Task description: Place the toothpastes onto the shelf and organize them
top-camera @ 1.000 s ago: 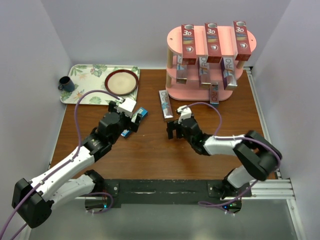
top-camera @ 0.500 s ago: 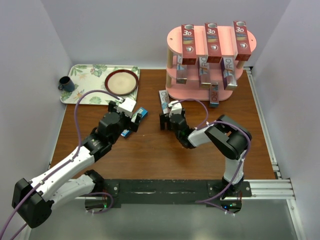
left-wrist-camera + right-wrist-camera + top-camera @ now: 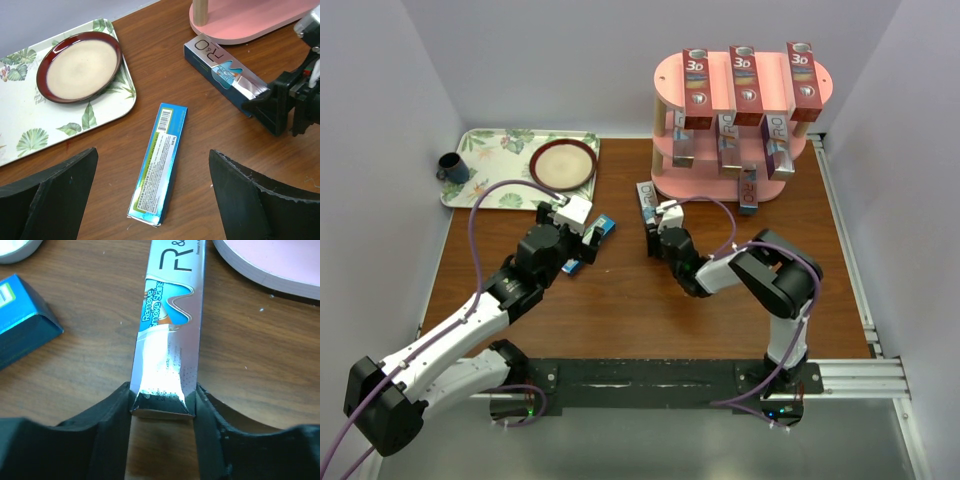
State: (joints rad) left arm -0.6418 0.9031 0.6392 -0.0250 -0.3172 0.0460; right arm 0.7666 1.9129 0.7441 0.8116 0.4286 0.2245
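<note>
- Right gripper (image 3: 656, 233) had advanced from mid-table toward the upper centre of the top view since a second before, reaching the near end of the silver carton (image 3: 647, 200). Left arm unchanged.
- Top view: silver carton lay flat on the table. Its long axis ran up-frame with a slight leftward lean, and its far end sat just beside the lower-left edge of the shelf (image 3: 670, 90). Left gripper (image 3: 587, 243) hung over the teal carton (image 3: 605, 225), left of centre.
- Left wrist view: left gripper (image 3: 152, 155) was spread wide and gripped nothing. Teal carton (image 3: 159, 162) lay between the fingers on bare wood, barcode side up. Its axis ran from bottom centre up and slightly right. Tray (image 3: 20, 145) with plate (image 3: 80, 67) sat upper left.
- Right wrist view: right gripper (image 3: 162, 412) was pinching the carton's near end across its narrow width, a finger (image 3: 112, 425) pressed to each side. Axis ran straight up-frame, in line with the wrist.
- Judgement: grasp step for the silver carton. Next move needs a lift held level, since it is gripped at one end, then a turn to match the cartons already shelved.
</note>
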